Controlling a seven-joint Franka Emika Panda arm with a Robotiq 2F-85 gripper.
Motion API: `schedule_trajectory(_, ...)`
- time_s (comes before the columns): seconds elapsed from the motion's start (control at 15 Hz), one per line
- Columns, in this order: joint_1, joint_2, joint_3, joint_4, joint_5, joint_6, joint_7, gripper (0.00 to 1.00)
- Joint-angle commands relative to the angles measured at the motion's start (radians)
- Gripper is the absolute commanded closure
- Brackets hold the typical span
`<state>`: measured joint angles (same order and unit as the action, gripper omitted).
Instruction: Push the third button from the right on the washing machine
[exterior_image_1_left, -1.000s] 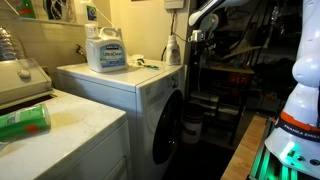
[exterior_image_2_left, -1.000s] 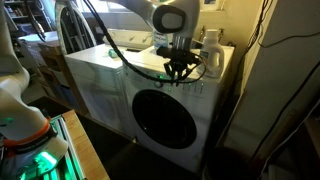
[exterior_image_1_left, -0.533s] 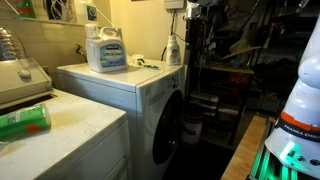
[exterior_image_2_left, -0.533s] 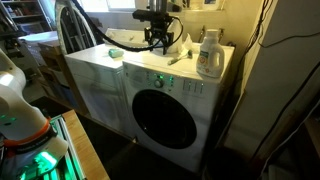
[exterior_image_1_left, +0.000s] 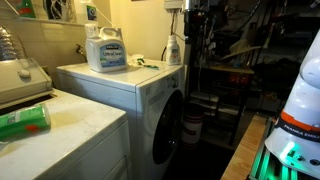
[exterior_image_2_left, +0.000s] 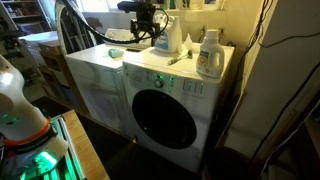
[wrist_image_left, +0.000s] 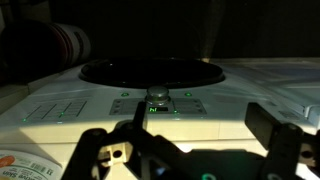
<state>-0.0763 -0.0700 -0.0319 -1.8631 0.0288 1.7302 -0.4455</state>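
1. Two fingers (wrist_image_left: 100, 150) stand spread wide in the wrist view, with nothing between them. The gripper (exterior_image_2_left: 147, 25) hangs high over the front edge of the top surface of the washing machine (exterior_image_2_left: 190, 72), well apart from the controls.
2. The machine stands against the wall, its porthole door (exterior_image_2_left: 165, 118) facing the room. The control panel (wrist_image_left: 70, 108) runs along the front edge of the surface, where a small green light (exterior_image_2_left: 157, 80) glows.
3. From this height the wrist camera takes in the whole row of buttons, which probably explains the raised pose. The buttons are clear enough to tell which is third from the right.
4. A detergent bottle (exterior_image_2_left: 208, 55) near a back corner and another near a front corner leave most of the front edge free for a press.
5. A second ago the gripper was low at the front edge, right over the panel. Half a second ago it had lifted above the surface, and now it is higher and farther left. I judge the press already made and the arm retreating.
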Motion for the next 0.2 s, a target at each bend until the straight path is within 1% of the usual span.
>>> schedule_trajectory(0.0,0.013,-0.001,-0.013,-0.001,-0.002,-0.002,0.001,0.00)
schedule_trajectory(0.13,0.013,-0.001,-0.014,-0.002,-0.003,-0.002,0.001,0.00)
